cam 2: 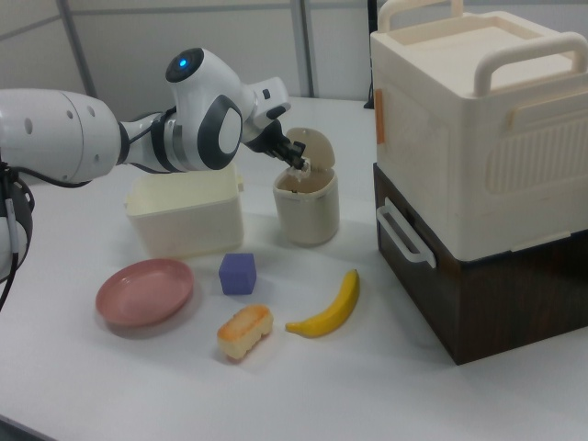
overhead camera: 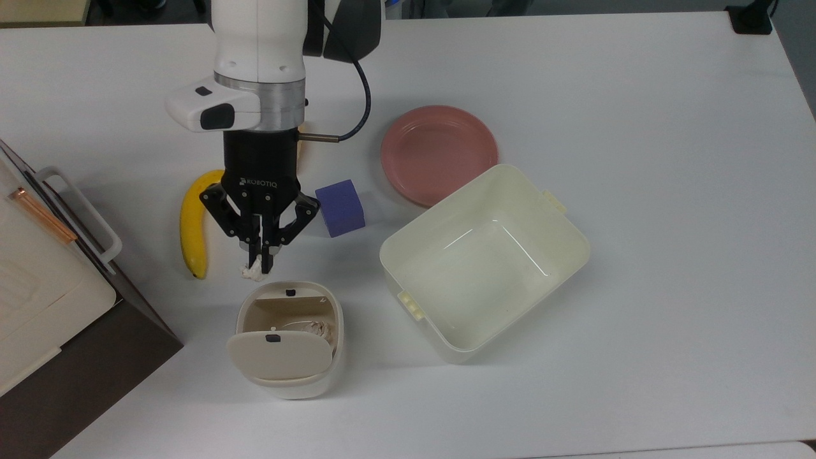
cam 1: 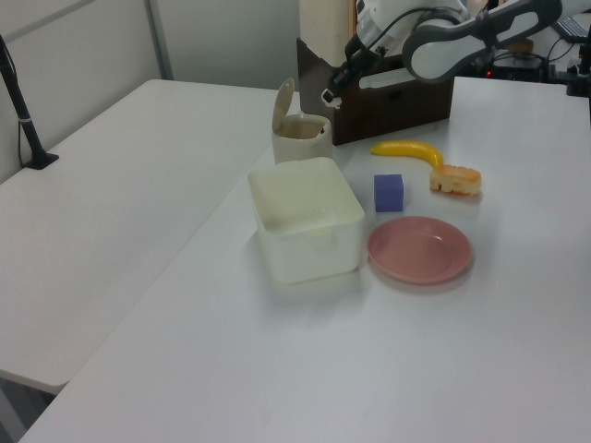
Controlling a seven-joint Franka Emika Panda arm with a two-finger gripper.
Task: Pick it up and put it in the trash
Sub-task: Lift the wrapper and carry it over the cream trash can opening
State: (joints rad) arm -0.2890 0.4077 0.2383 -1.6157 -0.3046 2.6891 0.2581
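The paper wad (overhead camera: pixel 252 271) hangs pinched in the claw (overhead camera: pixel 260 254), above the worktop (overhead camera: pixel 637 127) just short of the trash bin (overhead camera: pixel 290 338), whose flap stands open; likely feather-light, soft and frayed, so a grip across its bulk suits; banana (overhead camera: pixel 191 223) and purple block (overhead camera: pixel 340 207) lie behind.

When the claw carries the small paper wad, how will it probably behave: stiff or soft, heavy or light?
The paper wad looks crumpled with frayed bits, so it is probably soft. It hangs from the shut tips of the claw and is tiny, so it is likely very light. Released, it may drift beside the trash bin.
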